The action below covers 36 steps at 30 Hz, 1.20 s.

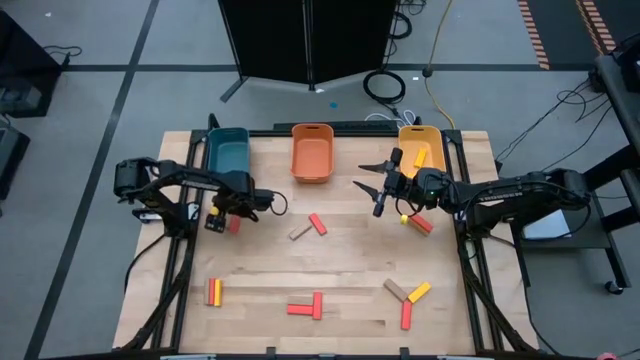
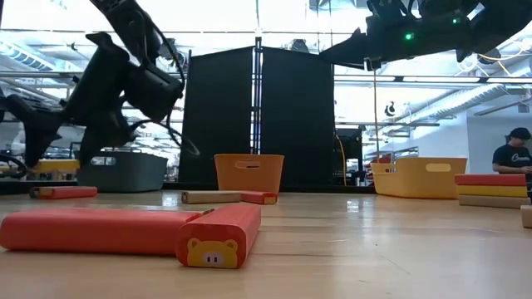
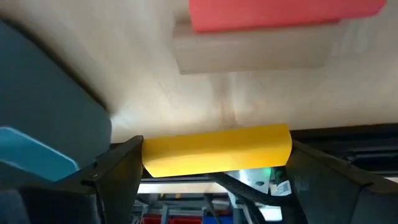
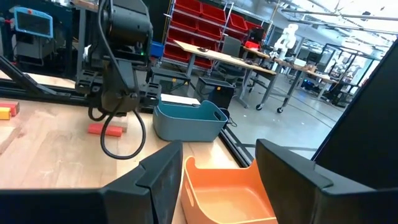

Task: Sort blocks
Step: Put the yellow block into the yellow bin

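Two arms worked over the wooden surface (image 1: 330,270). The left tool (image 1: 216,222) hung near the left edge, just in front of the teal bin (image 1: 228,152), its fingers clamped across a yellow block (image 3: 216,150) and held clear of the wood. A red block (image 1: 234,225) lay just beside it. The right tool (image 1: 372,185) hovered with fingers spread wide and nothing between them, between the orange bin (image 1: 311,152) and the yellow bin (image 1: 421,148), both of which sat along the far edge. One yellow block (image 1: 419,157) already lay in the yellow bin.

Loose blocks were scattered in small clusters. A tan and red pair (image 1: 309,227) touched near the middle. A red and yellow pair (image 1: 418,222) sat under the right arm. A red-and-yellow pair (image 1: 214,292) lay side by side near the front left corner. Two red blocks (image 1: 305,306) formed a T at the front centre, well apart from their neighbours. A tan, yellow and red group (image 1: 406,298) met at the front right.

Open wood stretched between the middle pair and the front clusters, and across the centre between the two tools.
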Motion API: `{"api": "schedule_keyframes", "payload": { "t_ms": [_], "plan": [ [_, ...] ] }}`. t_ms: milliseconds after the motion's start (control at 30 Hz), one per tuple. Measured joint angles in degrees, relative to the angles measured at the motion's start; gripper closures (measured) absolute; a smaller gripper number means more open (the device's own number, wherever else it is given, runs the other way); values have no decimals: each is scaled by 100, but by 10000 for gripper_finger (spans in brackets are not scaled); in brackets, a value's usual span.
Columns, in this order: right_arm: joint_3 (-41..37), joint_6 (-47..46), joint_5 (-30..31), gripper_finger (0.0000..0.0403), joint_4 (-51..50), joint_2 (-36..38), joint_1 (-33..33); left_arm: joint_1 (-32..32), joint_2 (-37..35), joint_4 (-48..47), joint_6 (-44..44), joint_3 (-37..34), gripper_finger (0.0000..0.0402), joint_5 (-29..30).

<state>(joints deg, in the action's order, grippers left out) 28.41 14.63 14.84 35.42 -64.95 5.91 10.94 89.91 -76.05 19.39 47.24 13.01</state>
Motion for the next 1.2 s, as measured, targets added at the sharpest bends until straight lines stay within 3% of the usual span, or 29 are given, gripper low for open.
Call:
{"api": "schedule_keyframes", "payload": {
  "t_ms": [467,700,833,967,1200],
  "plan": [
    [0,0,95,204,28,167,-2,-11,-2,113,-410,1301,61,-1002],
    [0,-225,1235,204,-660,830,0,-10,-602,1185,-698,1454,61,-1682],
    [-3,-537,1251,204,-1017,1136,0,20,-1192,2214,-715,1454,61,-1710],
    [-5,-811,1249,204,-1082,1352,0,145,-1517,3863,-709,1429,61,-1704],
    [-5,-1901,1247,204,-1536,1797,0,318,-1309,7354,-243,662,61,-1741]
  ]
}}
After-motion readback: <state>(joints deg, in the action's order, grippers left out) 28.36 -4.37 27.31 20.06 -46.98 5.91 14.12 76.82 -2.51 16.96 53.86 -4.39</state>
